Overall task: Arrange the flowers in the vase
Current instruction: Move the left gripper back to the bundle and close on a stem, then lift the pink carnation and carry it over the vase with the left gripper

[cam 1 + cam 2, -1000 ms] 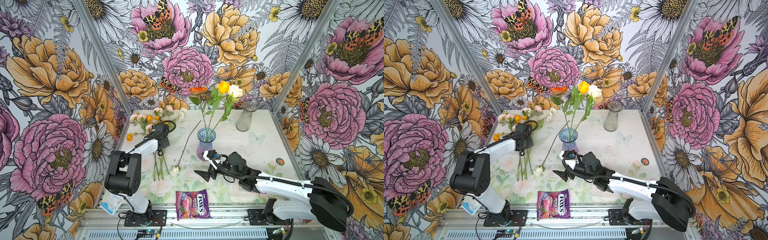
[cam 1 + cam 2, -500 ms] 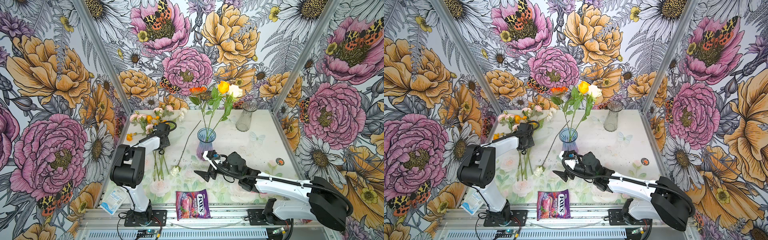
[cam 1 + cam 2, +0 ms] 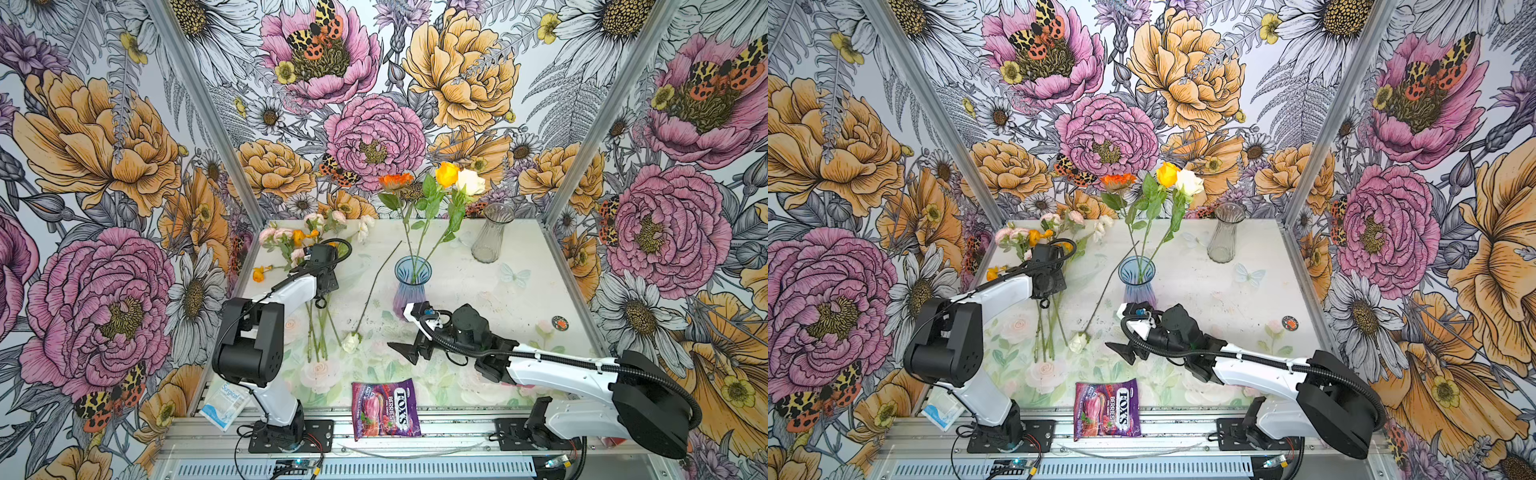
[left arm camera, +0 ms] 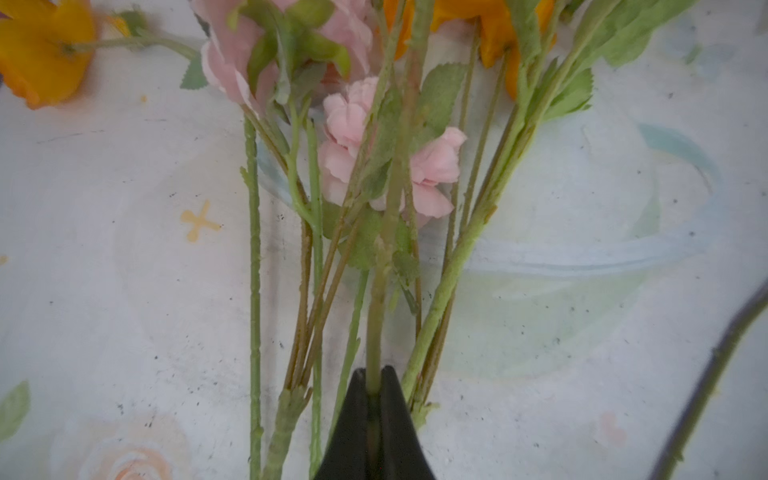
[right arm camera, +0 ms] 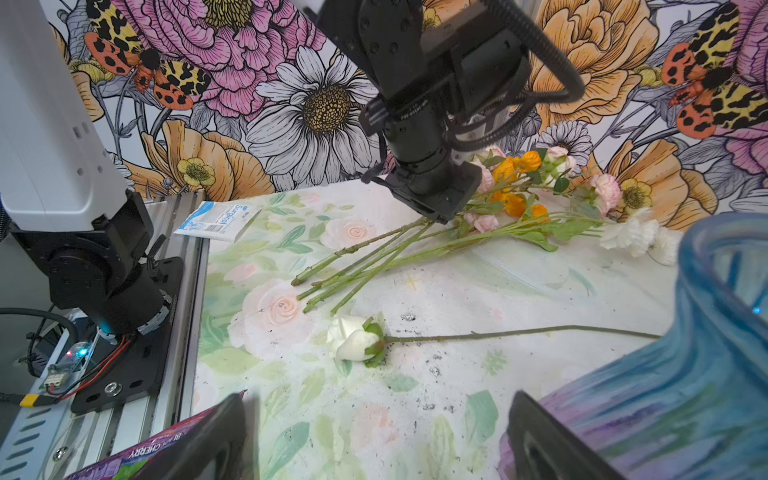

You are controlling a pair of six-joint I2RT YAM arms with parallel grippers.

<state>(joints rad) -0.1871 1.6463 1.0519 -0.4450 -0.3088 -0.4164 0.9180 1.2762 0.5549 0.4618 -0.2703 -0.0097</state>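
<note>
My left jaws grip one stem (image 4: 373, 332) below its leaves: light, stiff, probably slippery. Right jaws stand apart, empty.

Both top views look steeply down from the front onto the whole table (image 3: 498, 291) (nearly identical framing). Left wrist camera sits close over the flowers (image 4: 376, 291); right wrist looks low across at them.
</note>
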